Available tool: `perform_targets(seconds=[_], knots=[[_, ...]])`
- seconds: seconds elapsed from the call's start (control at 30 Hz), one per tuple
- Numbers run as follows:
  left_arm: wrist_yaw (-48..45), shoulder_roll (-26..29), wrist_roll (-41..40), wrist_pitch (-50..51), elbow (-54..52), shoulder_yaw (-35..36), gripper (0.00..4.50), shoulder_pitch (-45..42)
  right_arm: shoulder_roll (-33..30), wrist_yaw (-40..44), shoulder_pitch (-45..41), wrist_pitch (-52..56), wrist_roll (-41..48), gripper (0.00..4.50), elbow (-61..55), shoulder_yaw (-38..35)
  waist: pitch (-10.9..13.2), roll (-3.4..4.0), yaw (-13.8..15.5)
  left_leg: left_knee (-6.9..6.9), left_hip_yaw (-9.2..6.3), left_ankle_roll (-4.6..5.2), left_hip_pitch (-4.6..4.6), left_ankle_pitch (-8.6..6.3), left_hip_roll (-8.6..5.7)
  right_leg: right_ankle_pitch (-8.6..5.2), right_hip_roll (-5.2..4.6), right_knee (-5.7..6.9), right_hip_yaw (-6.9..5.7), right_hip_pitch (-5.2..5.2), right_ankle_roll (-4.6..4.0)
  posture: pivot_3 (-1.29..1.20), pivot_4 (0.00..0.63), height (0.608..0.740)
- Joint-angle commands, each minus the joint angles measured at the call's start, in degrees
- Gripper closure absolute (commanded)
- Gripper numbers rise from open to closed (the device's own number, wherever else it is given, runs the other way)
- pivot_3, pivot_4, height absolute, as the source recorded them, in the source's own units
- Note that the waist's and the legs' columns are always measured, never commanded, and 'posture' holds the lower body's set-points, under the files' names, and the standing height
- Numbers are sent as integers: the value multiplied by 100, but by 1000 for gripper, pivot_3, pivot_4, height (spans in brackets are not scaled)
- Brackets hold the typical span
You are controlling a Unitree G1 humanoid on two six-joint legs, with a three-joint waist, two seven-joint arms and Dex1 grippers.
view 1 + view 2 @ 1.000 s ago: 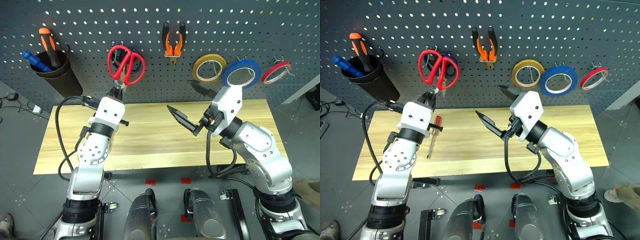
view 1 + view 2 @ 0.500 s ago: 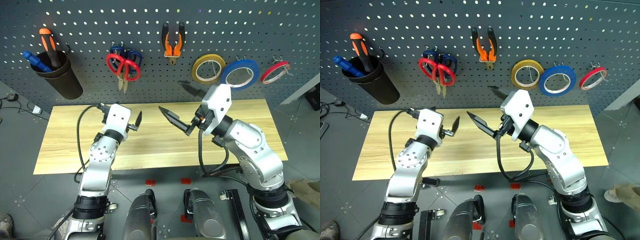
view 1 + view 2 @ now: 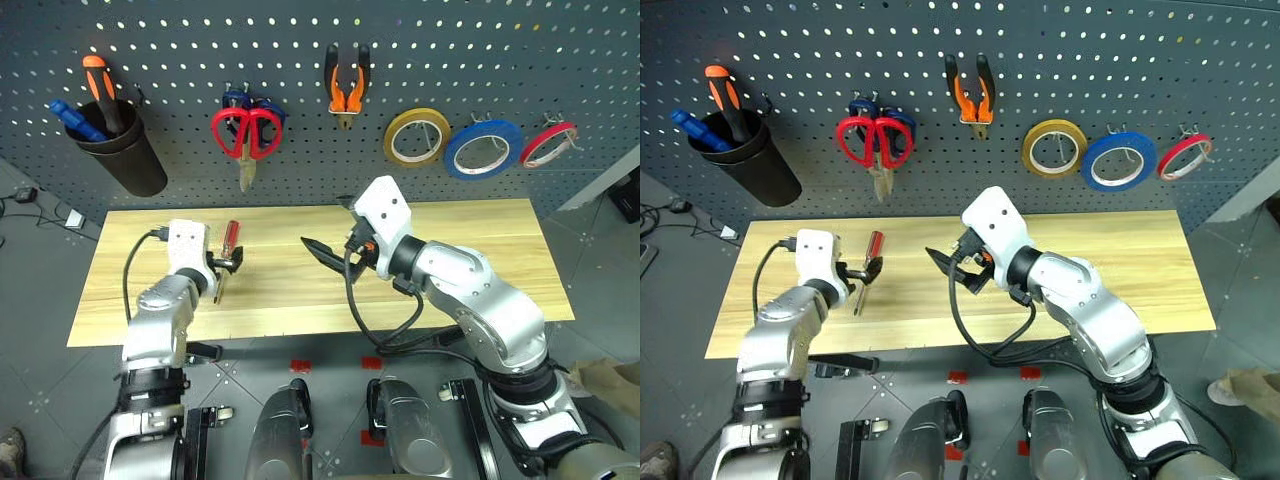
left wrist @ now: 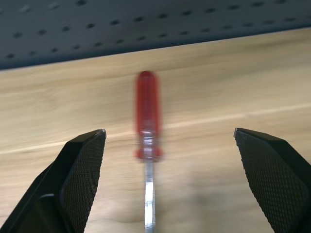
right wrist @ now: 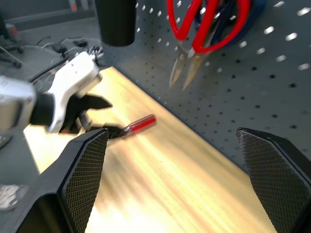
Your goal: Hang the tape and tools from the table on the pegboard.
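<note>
**Poster1:** Left gripper (image 3: 226, 263) sits spread wide in the head view, jaws flanking the red-handled screwdriver (image 3: 228, 240) lying on the table (image 3: 480, 250), not gripping it. Red scissors (image 3: 247, 133), pliers (image 3: 347, 85) and blue tape (image 3: 483, 147) already hang on the pegboard (image 3: 300, 40).

**Poster2:** Left wrist view agrees: screwdriver between open fingers (image 4: 80, 170). Right wrist view shows the right gripper (image 5: 175, 179) spread, empty. So one tool left, looks like.
</note>
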Motion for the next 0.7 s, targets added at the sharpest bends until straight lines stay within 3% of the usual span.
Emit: perform_targets(seconds=[0.03, 0.5, 0.6, 0.7], knots=[[-160, 109, -294, 283, 711, 179, 42, -454, 210, -96, -276, 313, 67, 0, -197, 114, 21, -8, 3, 0, 0, 0, 0, 0, 0, 0, 0, -1, 0, 0, 0, -232, 398, 740], [-619, 561, 207, -927, 4487, -360, 42, -2371, 113, 368, -873, 1052, 434, 0, -330, 437, 204, -43, -7, -13, 13, 0, -3, 0, 0, -1, -3, -9, 2, -13, -1, -280, 417, 740], [-781, 590, 302, -1092, 4759, -477, 636, -2483, -2, 438, -846, 1079, 487, 0, -381, 506, 206, -42, -14, -15, 15, 0, -3, 0, -1, -1, -5, -10, 2, -14, 0, -287, 409, 740], [-962, 622, 381, -1231, 4806, -595, 1575, -2496, -101, 465, -851, 978, 436, 0, -353, 572, 206, -42, -26, -15, 15, 0, -3, 0, 0, -1, -5, -9, 2, -14, 0, -288, 393, 740]])
